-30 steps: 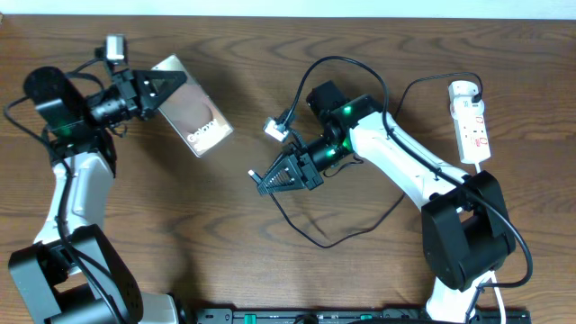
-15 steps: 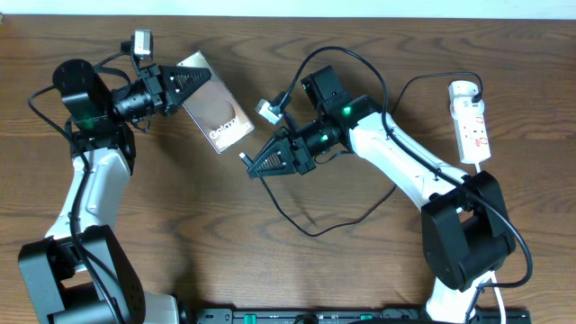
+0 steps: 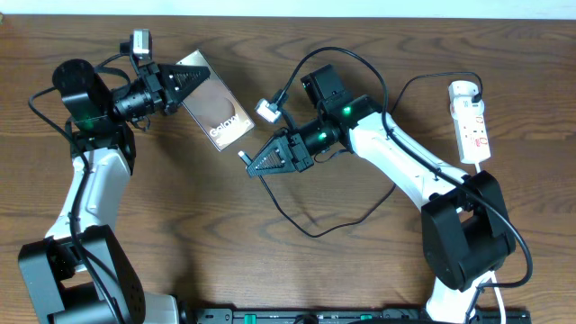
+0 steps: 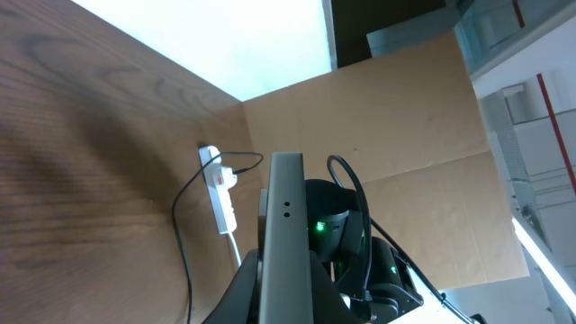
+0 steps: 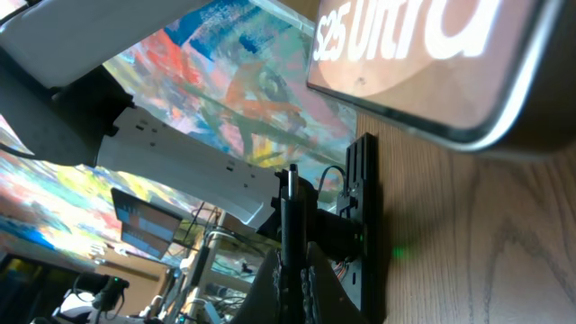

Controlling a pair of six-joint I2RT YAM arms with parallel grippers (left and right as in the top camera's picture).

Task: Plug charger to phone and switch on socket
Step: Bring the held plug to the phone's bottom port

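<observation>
Clamping the phone [image 3: 219, 115] by its plain end, the left gripper [image 3: 184, 83] sits toward 10 o'clock on the bench [image 3: 180, 234]. The slab runs from the gripper toward 5 o'clock, glossy face up, and its lettered end points at the bench centre. In the left wrist view the phone [image 4: 286, 243] shows edge-on, pinched between the fingers.

The right gripper [image 3: 255, 164], near the centre, is closed narrow on the charger [image 3: 311, 235] just behind its plug [image 3: 242, 156]. The plug tip lies at 5 o'clock from the phone's lettered end, near it but apart. From the right wrist, the charger [image 5: 290, 207] stands pinched between the fingers, with the phone's "S25 Ultra" end [image 5: 432, 63] at 1 o'clock. Behind the gripper the cable loops toward 6 o'clock and back up.

The socket [image 3: 472, 124] lies flat at 2 o'clock, well apart from both grippers.
</observation>
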